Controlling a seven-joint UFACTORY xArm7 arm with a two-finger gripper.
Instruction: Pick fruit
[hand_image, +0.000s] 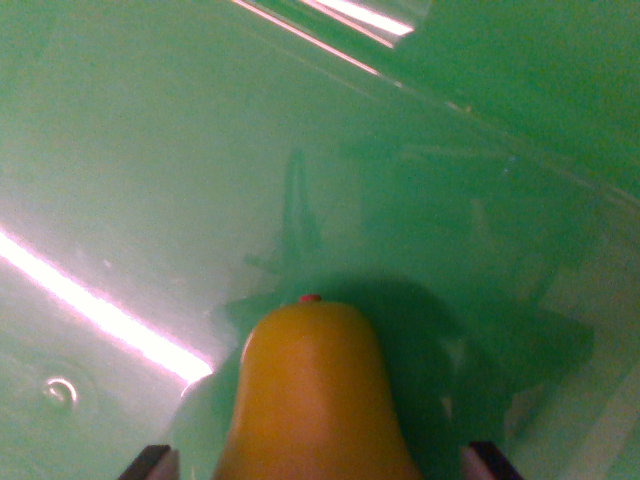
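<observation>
A yellow-orange pear-shaped fruit (315, 395) with a small red tip fills the bottom centre of the wrist view. It lies over a glossy green surface (200, 150). Only the dark tips of my gripper (320, 465) show at the bottom edge, one finger (150, 463) at the wrist view's left of the fruit and the other at its right. The fruit sits between them. Whether the fingers press on it is hidden by the frame edge.
The green surface looks like the inside of a bin, with a wall edge (480, 110) running diagonally across the top right. Bright light streaks reflect at the left (100, 310) and at the top. The fruit's shadow falls to the right.
</observation>
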